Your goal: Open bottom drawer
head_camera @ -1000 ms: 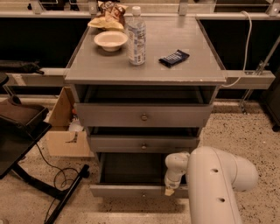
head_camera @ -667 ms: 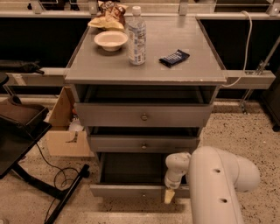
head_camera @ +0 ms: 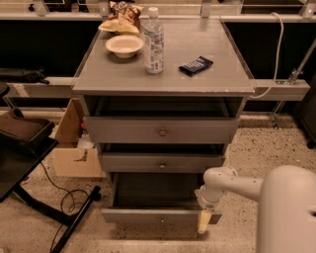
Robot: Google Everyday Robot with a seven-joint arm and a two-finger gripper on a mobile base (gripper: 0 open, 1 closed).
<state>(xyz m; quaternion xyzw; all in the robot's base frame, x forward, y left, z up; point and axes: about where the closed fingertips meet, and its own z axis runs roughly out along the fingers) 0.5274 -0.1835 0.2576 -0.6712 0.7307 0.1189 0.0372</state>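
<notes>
The grey cabinet (head_camera: pixel 163 84) has three drawers. The bottom drawer (head_camera: pixel 148 216) is pulled out toward me, and its dark inside (head_camera: pixel 158 190) shows behind the flat grey front. My gripper (head_camera: pixel 203 225) hangs from the white arm (head_camera: pixel 232 183) at the right end of that drawer front, pointing down, close against its corner. The mid-sized drawer (head_camera: pixel 162 162) and the top, tallest drawer (head_camera: pixel 162 130) each stand slightly out, each with a round knob.
On the cabinet top stand a water bottle (head_camera: pixel 153 42), a white bowl (head_camera: pixel 124 45), a snack bag (head_camera: pixel 121 15) and a dark blue packet (head_camera: pixel 195 65). A cardboard box (head_camera: pixel 74 148) and a black stand with cables (head_camera: pixel 44 207) are at the left.
The gripper has moved up, and the bottom drawer front has slid further out.
</notes>
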